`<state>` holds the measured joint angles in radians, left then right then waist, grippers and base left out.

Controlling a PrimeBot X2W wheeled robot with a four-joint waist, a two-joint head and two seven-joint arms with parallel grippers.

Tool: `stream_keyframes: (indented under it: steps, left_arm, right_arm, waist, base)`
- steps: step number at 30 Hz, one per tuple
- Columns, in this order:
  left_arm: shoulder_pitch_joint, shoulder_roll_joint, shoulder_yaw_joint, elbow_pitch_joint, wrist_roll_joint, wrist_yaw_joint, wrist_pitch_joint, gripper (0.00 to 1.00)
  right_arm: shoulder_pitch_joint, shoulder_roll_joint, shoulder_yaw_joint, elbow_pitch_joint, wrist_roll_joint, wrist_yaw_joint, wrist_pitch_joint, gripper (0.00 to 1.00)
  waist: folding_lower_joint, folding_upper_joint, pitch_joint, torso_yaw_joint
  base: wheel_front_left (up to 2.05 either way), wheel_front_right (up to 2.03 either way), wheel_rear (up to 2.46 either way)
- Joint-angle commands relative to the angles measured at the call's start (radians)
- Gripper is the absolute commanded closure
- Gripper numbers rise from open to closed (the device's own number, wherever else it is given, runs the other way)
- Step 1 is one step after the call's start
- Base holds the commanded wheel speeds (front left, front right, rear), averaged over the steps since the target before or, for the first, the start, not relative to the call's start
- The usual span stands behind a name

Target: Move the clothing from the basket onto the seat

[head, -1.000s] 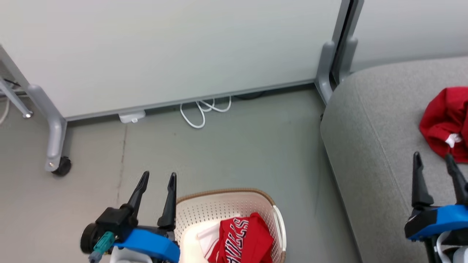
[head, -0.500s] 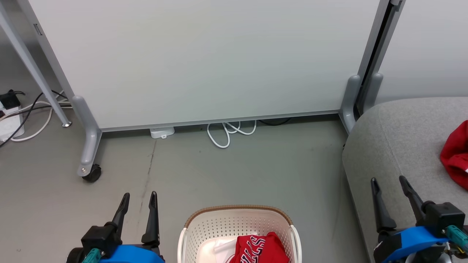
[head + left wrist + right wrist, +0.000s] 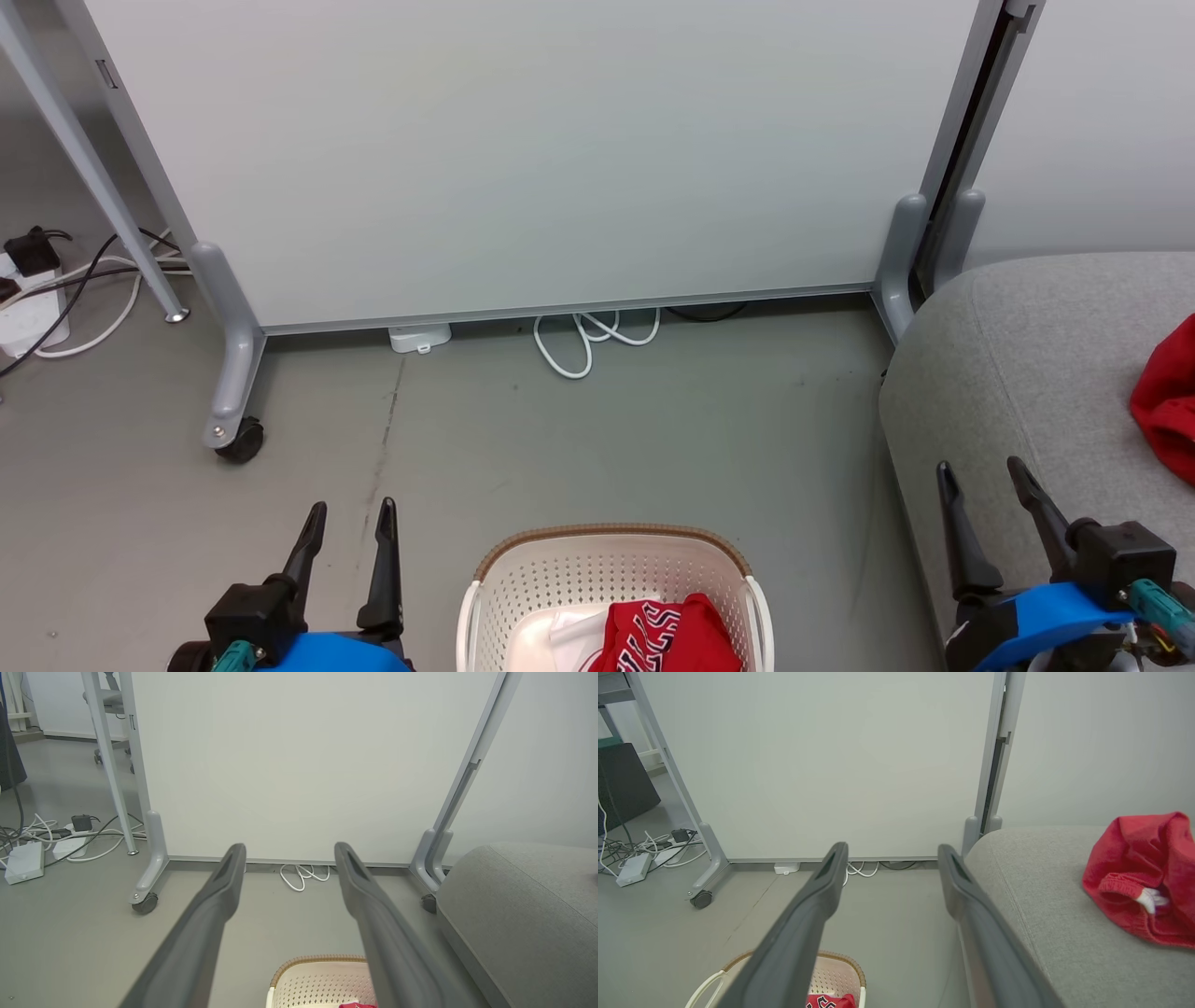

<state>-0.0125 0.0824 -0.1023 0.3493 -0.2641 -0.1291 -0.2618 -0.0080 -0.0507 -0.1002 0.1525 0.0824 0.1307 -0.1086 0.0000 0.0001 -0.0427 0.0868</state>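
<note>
You've got the red jersey with black-white lettering [image 3: 667,639] in the cream perforated plastic basket with the brown woven-look rim [image 3: 611,534]; the head view's bottom edge cuts the lettering, so no word is readable. The plain red garment [image 3: 1139,868] lies bunched on the grey fabric couch cushion [image 3: 1027,373], cut at the right edge, and its white tag [image 3: 1150,900] is too blurred to read. Left gripper [image 3: 352,511] and right gripper [image 3: 980,467] are both spread and holding nothing.
</note>
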Motion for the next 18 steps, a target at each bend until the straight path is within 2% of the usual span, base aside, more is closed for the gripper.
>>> stream_keyframes:
  steps: [1, 12, 18]
  left_arm:
    - [0.004, 0.001, 0.004, -0.001, 0.003, -0.002, -0.005, 0.0]
    - [-0.017, -0.003, -0.018, 0.004, 0.003, -0.002, -0.005, 0.0]
    - [-0.067, 0.006, -0.038, 0.002, 0.006, -0.002, -0.005, 0.0]
  right_arm:
    - [-0.005, 0.0, -0.002, 0.004, 0.004, 0.0, -0.005, 0.0]
    - [-0.034, 0.001, 0.011, 0.011, 0.0, 0.0, -0.005, 0.0]
    - [-0.114, 0.001, 0.058, -0.024, -0.026, 0.0, 0.011, 0.0]
  waist:
    - [0.0, -0.0001, 0.002, 0.0]
    - [0.0, -0.0001, 0.031, -0.008]
    - [0.0, -0.0001, 0.16, -0.049]
  base:
    - [0.0, 0.0, 0.0]
    - [0.0, 0.0, 0.0]
    - [0.0, 0.0, 0.0]
